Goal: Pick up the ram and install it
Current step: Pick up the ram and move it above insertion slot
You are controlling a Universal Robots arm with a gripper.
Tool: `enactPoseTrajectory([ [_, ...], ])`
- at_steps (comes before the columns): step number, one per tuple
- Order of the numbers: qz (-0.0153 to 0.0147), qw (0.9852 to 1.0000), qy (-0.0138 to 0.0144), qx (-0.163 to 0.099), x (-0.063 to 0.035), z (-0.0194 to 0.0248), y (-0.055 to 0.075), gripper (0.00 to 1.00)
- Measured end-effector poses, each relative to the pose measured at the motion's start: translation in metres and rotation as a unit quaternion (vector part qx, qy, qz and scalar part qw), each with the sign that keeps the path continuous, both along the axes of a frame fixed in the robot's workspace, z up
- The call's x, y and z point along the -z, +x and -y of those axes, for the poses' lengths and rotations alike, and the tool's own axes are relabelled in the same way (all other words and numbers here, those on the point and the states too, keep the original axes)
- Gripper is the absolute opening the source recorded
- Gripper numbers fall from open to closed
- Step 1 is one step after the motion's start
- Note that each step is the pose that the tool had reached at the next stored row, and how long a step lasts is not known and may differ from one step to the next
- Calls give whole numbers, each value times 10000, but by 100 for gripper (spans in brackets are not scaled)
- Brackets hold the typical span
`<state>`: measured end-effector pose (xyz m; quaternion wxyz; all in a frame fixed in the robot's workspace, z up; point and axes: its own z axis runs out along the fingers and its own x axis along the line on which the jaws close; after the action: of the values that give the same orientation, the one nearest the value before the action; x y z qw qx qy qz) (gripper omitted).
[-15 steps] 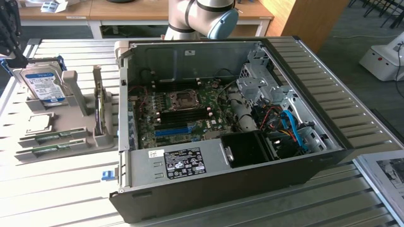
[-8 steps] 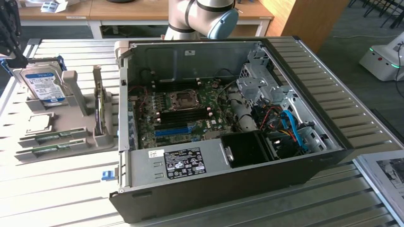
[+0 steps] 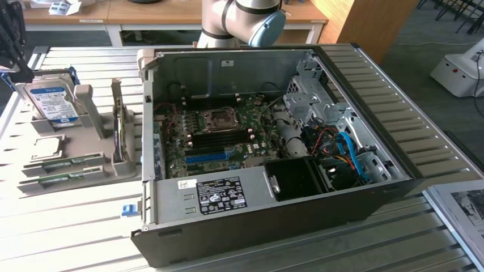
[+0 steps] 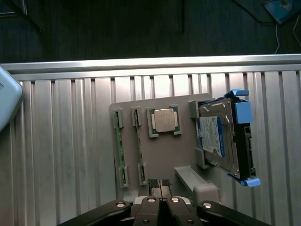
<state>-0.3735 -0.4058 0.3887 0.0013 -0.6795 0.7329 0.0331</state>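
1. The ram (image 4: 120,150) stands on its long edge in a tray (image 4: 164,155) slot on the desk (image 4: 56,141), held at both ends, likely to keep it steady for picking.
2. Jaws are closed together and empty, hovering near the tray's edge.

**Gripper shut, pads together**

Wrist view: the gripper (image 4: 159,183) is closed, with its two ribbed fingertips (image 4: 153,183) pressed face to face and pointing away from the camera. Black finger linkages (image 4: 108,211) splay out to either side behind them, with silver pivot screws (image 4: 151,200) across the knuckles. Exterior view: the arm (image 3: 240,20) shows as a pale grey joint housing with a light blue end cap (image 3: 266,28), sitting at the frame's upper edge.
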Motion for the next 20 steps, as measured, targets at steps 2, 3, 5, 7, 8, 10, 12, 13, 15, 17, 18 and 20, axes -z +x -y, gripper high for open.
enactPoseTrajectory([
  [2, 0, 10000, 0, 0, 19, 0, 0, 10],
  [3, 0, 10000, 0, 0, 27, 0, 0, 10],
  [5, 0, 10000, 0, 0, 44, 0, 0, 10],
  [7, 0, 10000, 0, 0, 64, 0, 0, 10],
  [8, 0, 10000, 0, 0, 73, 0, 0, 10],
  [10, 0, 10000, 0, 0, 90, 0, 0, 10],
  [12, 0, 10000, 0, 0, 106, 0, 0, 10],
  [13, 0, 10000, 0, 0, 115, 0, 0, 10],
  [15, 0, 10000, 0, 0, 133, 0, 0, 10],
  [17, 0, 10000, 0, 0, 149, 0, 0, 10],
  [18, -1, 10000, 0, 0, 155, 0, 0, 10],
  [20, -1, 10000, -1, 0, 155, 0, 0, 10],
])
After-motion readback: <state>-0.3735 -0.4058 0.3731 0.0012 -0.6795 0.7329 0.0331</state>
